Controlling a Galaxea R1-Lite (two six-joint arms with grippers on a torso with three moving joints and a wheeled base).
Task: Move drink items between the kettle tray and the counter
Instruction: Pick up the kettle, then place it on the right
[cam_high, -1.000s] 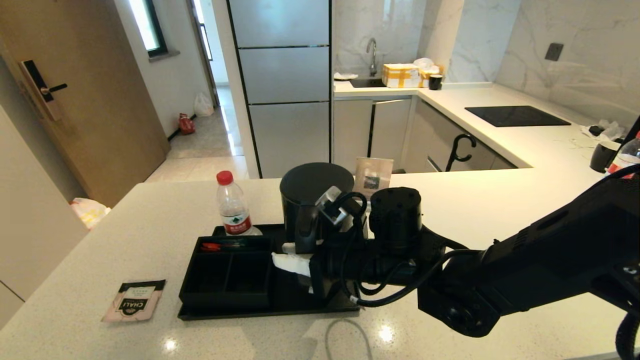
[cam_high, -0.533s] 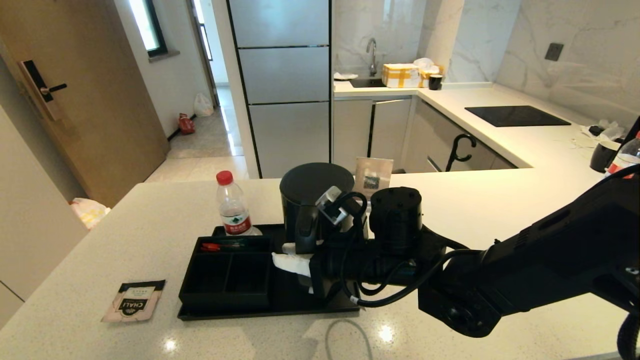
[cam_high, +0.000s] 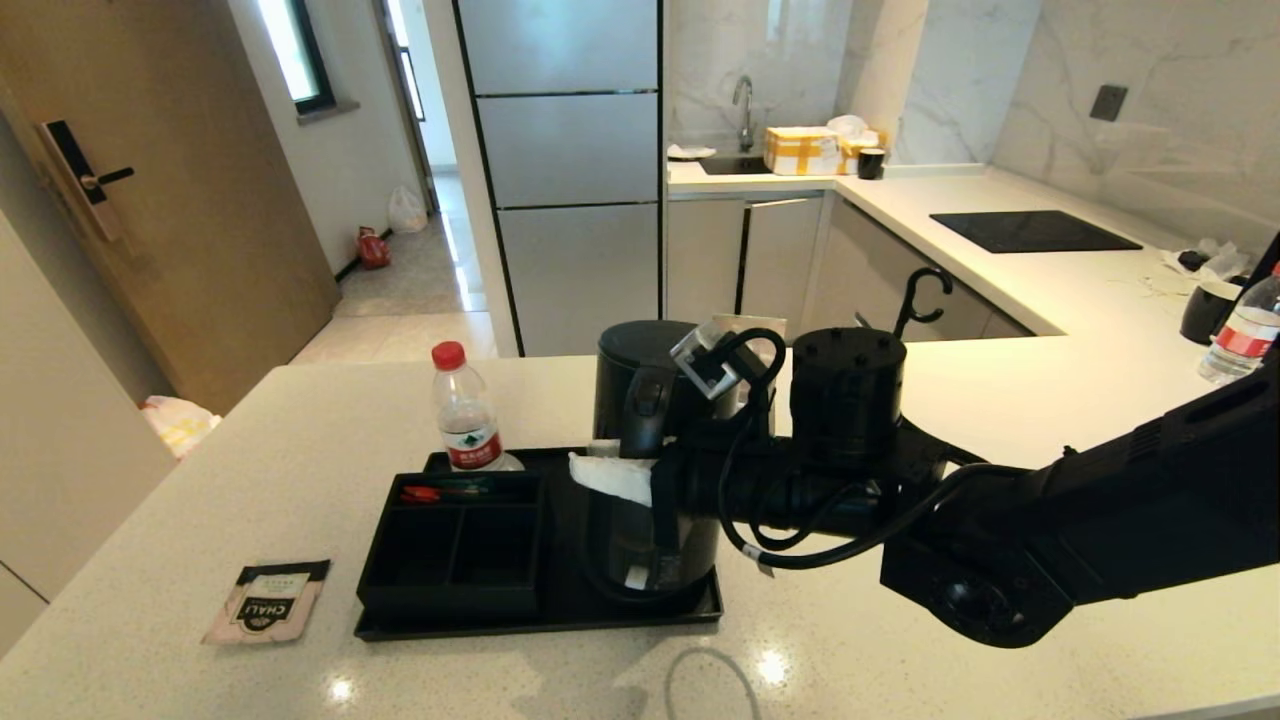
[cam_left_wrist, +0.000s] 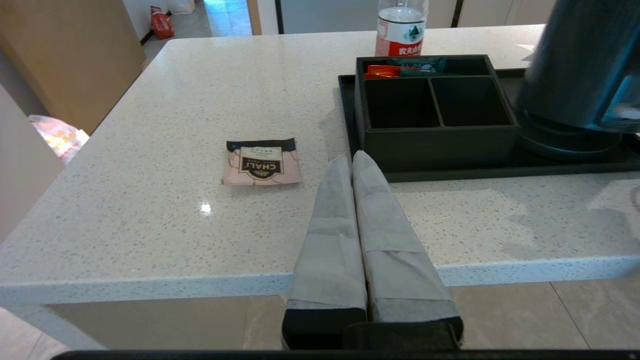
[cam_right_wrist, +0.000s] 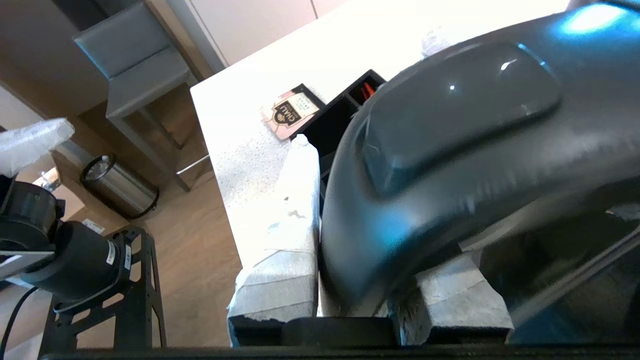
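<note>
Right claw grips kettle handle, kettle raised over tray.
Tabletop (cam_high: 300, 440) carries tray (cam_high: 560, 610); kettle (cam_high: 640, 375) hangs just above the tray's right end, right claw (cam_high: 625, 480) clamped on its handle. Left claw (cam_left_wrist: 352, 170) closed, empty, off near edge. Tea sachet (cam_high: 268, 598) lies left of tray.

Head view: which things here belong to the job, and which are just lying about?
Job:
- tall matte black kettle, held by right gripper
- flat black kettle tray
- black-and-beige CHALI sachet on beige speckled counter
- left gripper, idle

Lying about:
- red-capped clear bottle
- black cooktop
</note>
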